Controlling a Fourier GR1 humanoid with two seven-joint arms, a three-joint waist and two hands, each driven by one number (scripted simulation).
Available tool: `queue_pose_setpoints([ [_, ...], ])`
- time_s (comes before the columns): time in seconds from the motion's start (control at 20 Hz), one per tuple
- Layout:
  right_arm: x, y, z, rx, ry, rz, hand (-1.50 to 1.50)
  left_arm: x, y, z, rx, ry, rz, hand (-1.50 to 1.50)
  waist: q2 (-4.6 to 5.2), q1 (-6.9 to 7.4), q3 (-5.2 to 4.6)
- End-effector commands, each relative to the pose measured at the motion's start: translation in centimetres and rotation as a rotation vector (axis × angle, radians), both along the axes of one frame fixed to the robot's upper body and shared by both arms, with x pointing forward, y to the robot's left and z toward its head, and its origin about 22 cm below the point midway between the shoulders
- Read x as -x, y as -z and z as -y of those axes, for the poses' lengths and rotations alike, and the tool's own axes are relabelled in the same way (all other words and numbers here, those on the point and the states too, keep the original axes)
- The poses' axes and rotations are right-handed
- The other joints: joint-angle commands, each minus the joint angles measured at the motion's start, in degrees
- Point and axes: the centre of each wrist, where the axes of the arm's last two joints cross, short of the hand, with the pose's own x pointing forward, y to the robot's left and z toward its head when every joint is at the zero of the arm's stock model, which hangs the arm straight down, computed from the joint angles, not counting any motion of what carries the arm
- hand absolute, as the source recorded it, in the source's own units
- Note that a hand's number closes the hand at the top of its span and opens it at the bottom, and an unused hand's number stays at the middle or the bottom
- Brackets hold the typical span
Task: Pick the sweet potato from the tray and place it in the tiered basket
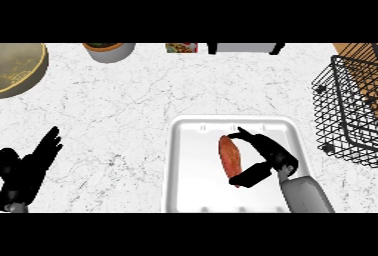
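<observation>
While the white marble counter point(133, 110) is spreading across the whole head view, the other things are sitting on it or reaching in over it. A black wire tiered basket point(347, 110) is standing at the right edge, well apart from the tray's contents and just beyond the tray's right rim, with something wooden and orange-brown showing behind its mesh at the top corner. The white tray point(184, 195) is lying in the lower middle of the counter, its long side running toward the lower edge of the view. A large round brass-coloured bowl point(18, 67) is sitting at the upper left corner, partly cut off by the edge. Beside it along the top edge, a grey pot point(111, 51) is showing only its lower part, and a small patterned container point(181, 48) is peeking in next to that.

The left hand point(26, 167) is resting at the lower left edge, fingers straight and pointing up, holding nothing and lying well apart from the tray. The right hand point(269, 157) is coming in over the tray from the grey forearm at the lower right, its fingers and thumb curling around the right side of the sweet potato point(229, 157), touching it at both ends. The sweet potato is lying lengthwise inside the tray, near its middle, reddish-orange and tapering toward the top.
</observation>
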Motion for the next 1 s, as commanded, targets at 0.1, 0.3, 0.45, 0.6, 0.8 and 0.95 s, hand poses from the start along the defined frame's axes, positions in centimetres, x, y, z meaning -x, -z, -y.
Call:
queue_pose_setpoints([
  [0.1, 0.4, 1.5, -2.4, -0.099, -0.022, 0.096, 1.5, -1.2, -0.4, -0.3, -0.004, -0.016, 0.019, 0.0, 1.16, 0.58, 1.14],
  [0.3, 1.2, 1.4, -3.0, -0.104, 0.049, 0.151, 1.5, -0.2, -1.1, 0.8, -0.004, 0.001, 0.007, 0.0, 0.99, 0.69, 1.15],
  [0.45, 0.7, -0.6, -1.4, -0.106, 0.096, 0.169, 1.5, 0.6, -1.6, -0.9, -0.004, 0.002, -0.007, 0.0, 0.98, 0.59, 1.13],
  [0.6, -0.8, -0.4, -0.2, -0.075, 0.151, 0.177, 1.5, 1.2, -0.6, -0.5, -0.002, 0.009, 0.0, 0.0, 1.04, 0.68, 1.13],
  [0.8, 1.9, -4.0, -4.4, 0.244, 0.192, 0.35, 1.5, 0.0, -0.6, -1.3, -0.007, -0.025, -0.021, 0.0, 0.42, -0.2, 0.94],
  [0.95, 2.1, -5.9, -6.8, 0.519, 0.162, 0.521, 1.5, 0.1, -0.1, -0.8, -0.007, -0.023, -0.026, 0.0, -0.34, -0.14, 0.53],
])
